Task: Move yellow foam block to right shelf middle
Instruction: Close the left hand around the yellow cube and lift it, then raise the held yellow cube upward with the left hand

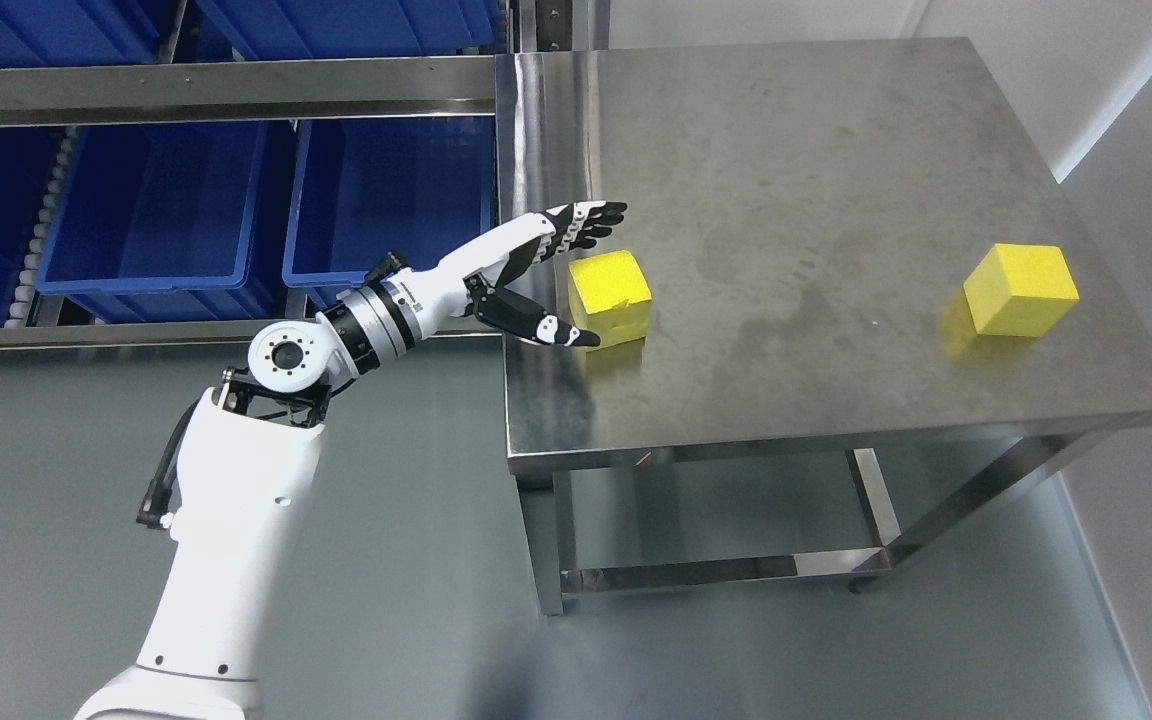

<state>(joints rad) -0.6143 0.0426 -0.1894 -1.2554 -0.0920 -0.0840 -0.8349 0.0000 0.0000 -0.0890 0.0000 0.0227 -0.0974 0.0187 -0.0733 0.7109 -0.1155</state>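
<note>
A bright yellow foam cube [611, 298] is showing beside the white-and-black robot left hand [546, 280]. A second yellow foam cube [1021, 288] is matching it in colour. The brushed silver steel table [816, 180] is showing faint dull smudges. Deep blue plastic bins [166, 215] are sitting in a grey metal rack [216, 88], above a pale grey floor [386, 560].

Left arm rises from lower left, elbow bent, forearm reaching right. Left hand [558, 275] open, fingers [591, 222] extended, thumb [546, 328] spread below, holding nothing.
</note>
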